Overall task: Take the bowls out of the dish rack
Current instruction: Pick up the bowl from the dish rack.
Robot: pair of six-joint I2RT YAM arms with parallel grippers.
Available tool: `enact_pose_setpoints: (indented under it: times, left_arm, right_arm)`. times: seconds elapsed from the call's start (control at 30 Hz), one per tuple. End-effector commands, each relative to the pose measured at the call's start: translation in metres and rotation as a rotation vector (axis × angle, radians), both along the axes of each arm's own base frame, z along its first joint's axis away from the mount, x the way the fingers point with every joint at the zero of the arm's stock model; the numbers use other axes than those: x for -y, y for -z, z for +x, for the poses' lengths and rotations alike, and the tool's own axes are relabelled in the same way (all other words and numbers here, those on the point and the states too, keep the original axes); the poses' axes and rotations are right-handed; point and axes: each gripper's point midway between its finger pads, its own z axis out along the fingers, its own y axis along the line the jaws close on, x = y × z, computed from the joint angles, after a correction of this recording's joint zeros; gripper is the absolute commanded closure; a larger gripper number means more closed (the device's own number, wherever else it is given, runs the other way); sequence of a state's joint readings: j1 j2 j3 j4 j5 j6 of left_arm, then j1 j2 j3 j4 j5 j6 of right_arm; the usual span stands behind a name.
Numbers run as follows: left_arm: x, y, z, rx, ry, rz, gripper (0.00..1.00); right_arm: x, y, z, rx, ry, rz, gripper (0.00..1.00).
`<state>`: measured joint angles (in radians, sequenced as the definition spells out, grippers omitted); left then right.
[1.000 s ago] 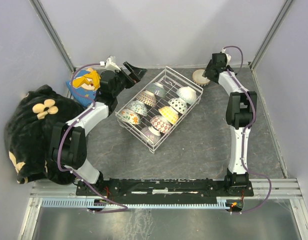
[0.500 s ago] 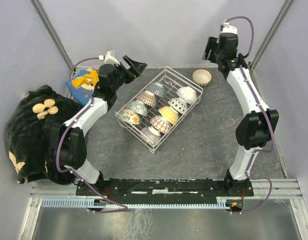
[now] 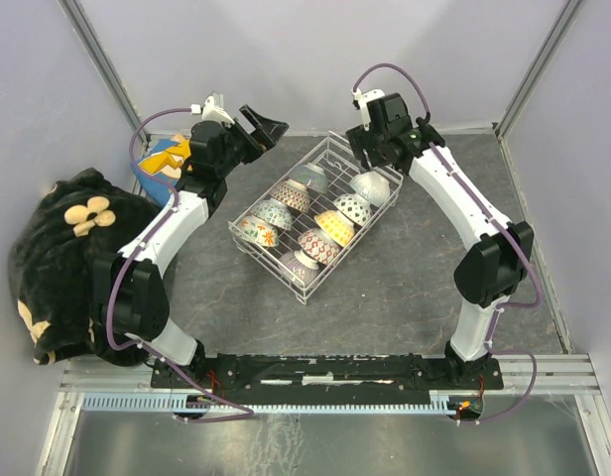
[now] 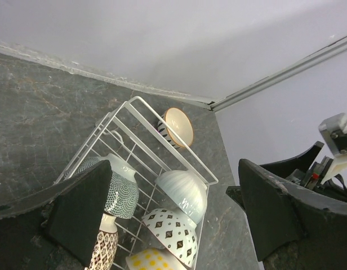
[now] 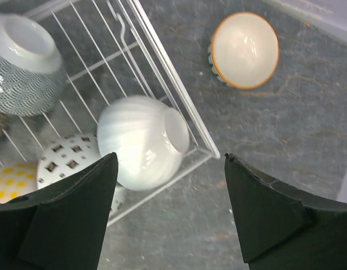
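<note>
The white wire dish rack lies slantwise mid-table with several patterned bowls upside down in it. A plain white bowl sits at its far corner beside a diamond-patterned bowl and a grey dotted bowl. One bowl with an orange rim stands upright on the table just outside the rack; the right arm hides it in the top view. My right gripper hovers open and empty over the rack's far corner. Above the rack's far left side, my left gripper is held open with nothing in it.
A black plush toy with a pale flower fills the table's left side. A blue and yellow item lies behind it. Grey walls and metal corner posts close in the back and sides.
My right gripper moved away from the orange-rimmed bowl at the back right, lifted, and swung left over the rack's far corner, its jaws widening. The left gripper rose a little.
</note>
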<state>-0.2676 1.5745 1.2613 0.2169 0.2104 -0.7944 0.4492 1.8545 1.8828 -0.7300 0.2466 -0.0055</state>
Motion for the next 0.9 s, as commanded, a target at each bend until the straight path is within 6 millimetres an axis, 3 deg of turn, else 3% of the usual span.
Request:
enact_pose_setpoints:
  times: [0.0,0.23,0.47,0.87]
  left_arm:
    - [-0.008,-0.035,-0.005,0.095,-0.017,0.009,0.01]
    - [-0.011,-0.033,-0.004,0.089,-0.027,0.01,0.01]
    - [-0.01,-0.031,-0.003,0.083,-0.024,0.011,0.01]
    - [-0.014,-0.027,0.001,0.073,-0.032,0.016,0.01]
  right_arm:
    - [0.006,-0.003,-0.014,-0.05,-0.048,-0.105,0.16]
    - [-0.023,0.014,-0.022,-0.085,-0.134,-0.154,0.14]
    - [-0.036,0.034,-0.02,-0.097,-0.139,-0.233,0.14]
    - [-0.031,0.049,-0.008,-0.087,-0.079,-0.362,0.15]
